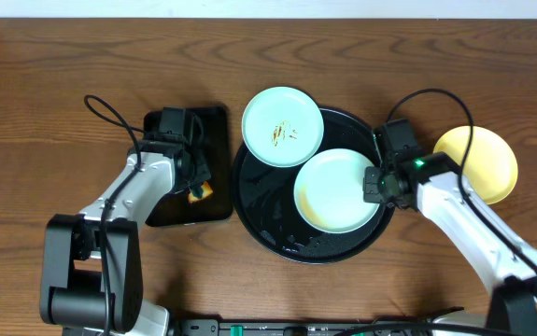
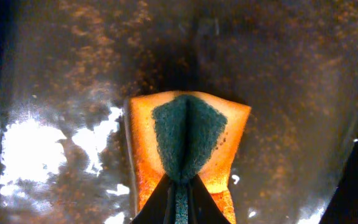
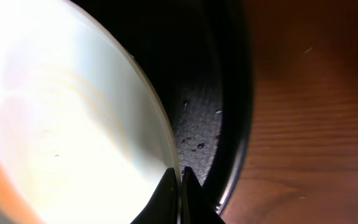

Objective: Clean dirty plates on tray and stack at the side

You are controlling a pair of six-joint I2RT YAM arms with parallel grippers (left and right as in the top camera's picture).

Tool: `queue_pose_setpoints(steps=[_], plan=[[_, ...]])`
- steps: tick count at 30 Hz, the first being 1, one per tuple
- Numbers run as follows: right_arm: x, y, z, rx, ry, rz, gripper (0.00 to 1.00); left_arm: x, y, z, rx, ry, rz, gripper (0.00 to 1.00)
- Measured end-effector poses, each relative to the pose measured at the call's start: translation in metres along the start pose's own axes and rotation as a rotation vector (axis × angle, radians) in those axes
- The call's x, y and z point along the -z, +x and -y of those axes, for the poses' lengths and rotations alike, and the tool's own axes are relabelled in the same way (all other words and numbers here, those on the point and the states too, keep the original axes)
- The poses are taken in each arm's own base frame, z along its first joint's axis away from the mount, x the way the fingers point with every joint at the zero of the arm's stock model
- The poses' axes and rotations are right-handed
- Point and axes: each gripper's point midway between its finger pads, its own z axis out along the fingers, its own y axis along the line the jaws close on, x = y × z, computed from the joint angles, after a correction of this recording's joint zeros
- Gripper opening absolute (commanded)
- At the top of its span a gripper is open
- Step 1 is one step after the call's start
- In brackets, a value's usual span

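left pincer: clamped on the sponge, tips pinching its middle so it folds into a V.
sponge: orange foam block with a coarse dark green scrub pad on top. It touches the surface right under the left pincer.
rectangular tray: glossy black with rounded corners, directly beneath the left pincer. It is wet-looking, with bright glare patches and brownish speckle.
right pincer: tips closed on the thin rim of the plain mint plate, one finger on each side of the edge.
plain mint plate: round, shallow, smooth pale plastic. It lies inside the round tray and extends away from the right pincer toward the tray's middle.
round tray: glossy black with a raised rim, a few droplets on its floor just past the right pincer's tips.
smeared mint plate: same shape, thin brown streaks at its centre. It sits beyond the plain plate from the right pincer and overhangs the tray's far rim.
yellow plate: pale, round, off the tray on the table, behind the right pincer on the arm's outer side.
table: brown wood grain, matte.
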Motion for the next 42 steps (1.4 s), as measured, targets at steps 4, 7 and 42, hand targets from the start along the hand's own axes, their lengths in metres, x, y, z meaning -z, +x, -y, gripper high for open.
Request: queue_pose_setpoints(steps=[4,7,42], plan=[[0.014,-0.009,0.005,0.016,0.018,0.066,0.01,0.0,0.0,0.001,-0.001,0.022,-0.011,0.07],[0.022,-0.015,0.011,0.025,0.046,0.107,0.01,0.0,0.0,0.005,-0.004,0.081,-0.033,0.08],[0.111,-0.073,0.028,0.321,0.375,0.539,0.01,0.005,-0.008,-0.03,0.221,0.32,-0.134,0.07]])
